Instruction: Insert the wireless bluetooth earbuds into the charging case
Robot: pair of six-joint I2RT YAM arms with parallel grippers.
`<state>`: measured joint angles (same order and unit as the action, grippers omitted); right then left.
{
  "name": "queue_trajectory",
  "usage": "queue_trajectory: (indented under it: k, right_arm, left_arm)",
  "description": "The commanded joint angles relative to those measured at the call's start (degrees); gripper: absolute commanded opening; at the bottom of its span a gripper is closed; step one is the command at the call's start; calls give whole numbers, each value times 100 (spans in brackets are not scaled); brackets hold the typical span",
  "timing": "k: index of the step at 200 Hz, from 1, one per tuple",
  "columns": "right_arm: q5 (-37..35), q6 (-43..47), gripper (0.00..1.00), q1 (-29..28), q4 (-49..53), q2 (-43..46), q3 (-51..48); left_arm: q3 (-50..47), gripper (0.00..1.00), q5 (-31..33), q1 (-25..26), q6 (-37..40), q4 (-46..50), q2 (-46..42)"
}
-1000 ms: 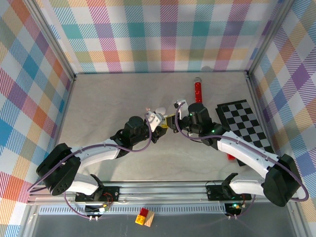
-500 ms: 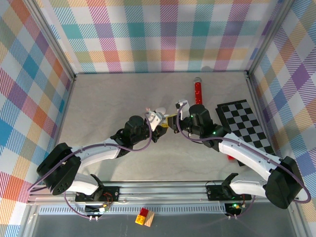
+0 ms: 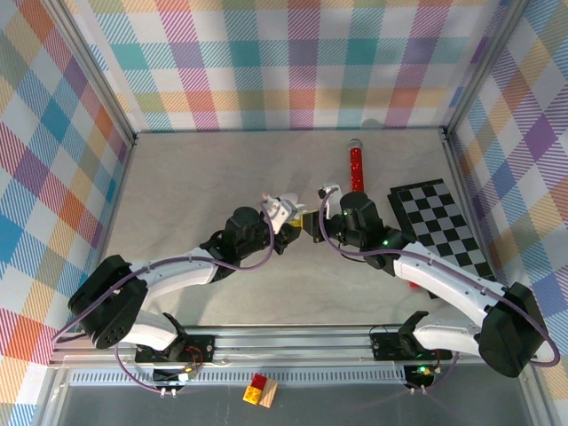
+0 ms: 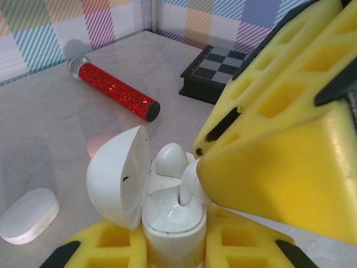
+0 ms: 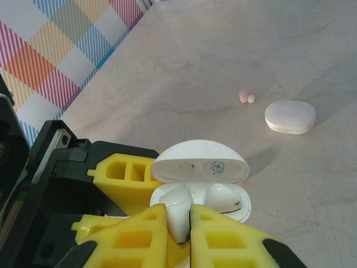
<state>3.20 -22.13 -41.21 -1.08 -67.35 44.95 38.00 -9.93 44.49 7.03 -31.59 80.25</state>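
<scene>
L gripper (image 4: pixel 173 254) is clamping the open case (image 4: pixel 118 177) mid-table. R gripper (image 5: pixel 179 229) is pinching an earbud (image 4: pixel 187 187), head at the case beside a 2nd bud (image 4: pixel 170 159).

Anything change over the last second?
Hardly: the right arm seems to have edged slightly right at the wrist. Right gripper stays shut on an earbud at the open charging case, still clamped by the left gripper. Red cylinder and checkerboard unmoved.
</scene>
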Motion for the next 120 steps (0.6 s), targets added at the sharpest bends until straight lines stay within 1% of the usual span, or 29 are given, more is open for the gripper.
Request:
queue_trajectory:
  k: [1,22,39,50,72,89,102,120]
  right_arm:
    - [-99,-125,13,61,600,-271,-46]
    - [-49,-146,13,61,600,-316,45]
    - [-55,-106,16,69,657,-234,88]
    - [-87,-98,21,80,684,-125,92]
    - [-85,-89,35,132,691,179,41]
    - [-66,-90,44,187,631,451,-44]
    - [-48,-114,48,252,584,628,-130]
    - [-14,-226,50,378,548,846,-238]
  left_arm:
    - [312,11,-138,30,7,-866,-124]
    - [297,12,-165,26,44,-864,-131]
    - [279,11,-122,25,36,-846,-141]
    - [254,11,-93,24,36,-846,-141]
    - [209,11,-70,-6,31,-856,-150]
    - [165,11,-125,-43,2,-874,-174]
    - [134,11,-198,-67,-6,-899,-198]
    - [81,11,-350,-98,0,-943,-244]
